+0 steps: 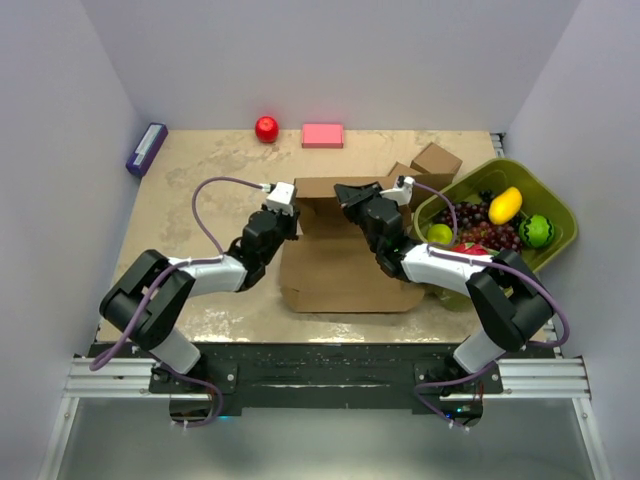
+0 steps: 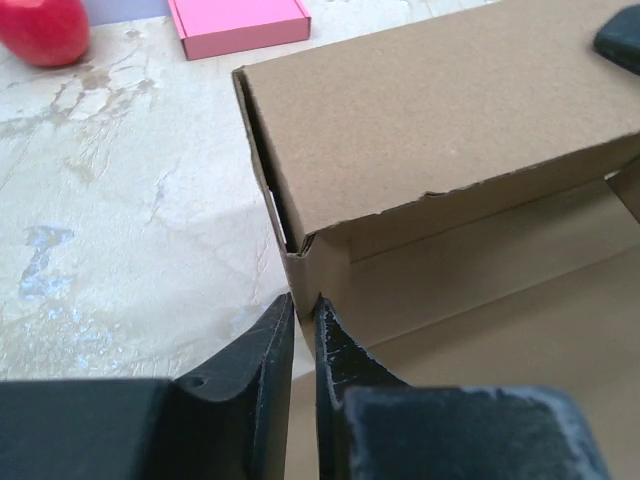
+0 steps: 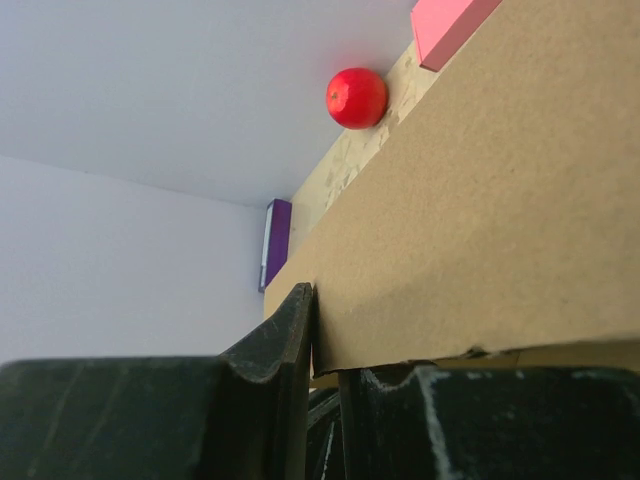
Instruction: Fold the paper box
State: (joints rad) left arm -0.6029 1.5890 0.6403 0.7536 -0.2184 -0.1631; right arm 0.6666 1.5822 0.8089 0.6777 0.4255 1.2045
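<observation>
Green bin [image 1: 552,202]: on the right, holding a yellow lemon [image 1: 505,205], dark grapes [image 1: 482,226], and a round green fruit [image 1: 537,230].
Paper box [image 1: 340,270]: in the middle of the table, with its far wall standing up.
Left gripper [image 2: 302,320]: fingers almost together, pinching the box's left corner.
Right gripper [image 3: 325,340]: fingers at the far wall's middle.
Far edge: red apple [image 1: 266,128], pink box [image 1: 322,135].
Far left: purple box [image 1: 146,148].
Beside the bin: two small brown boxes [image 1: 435,160].
</observation>
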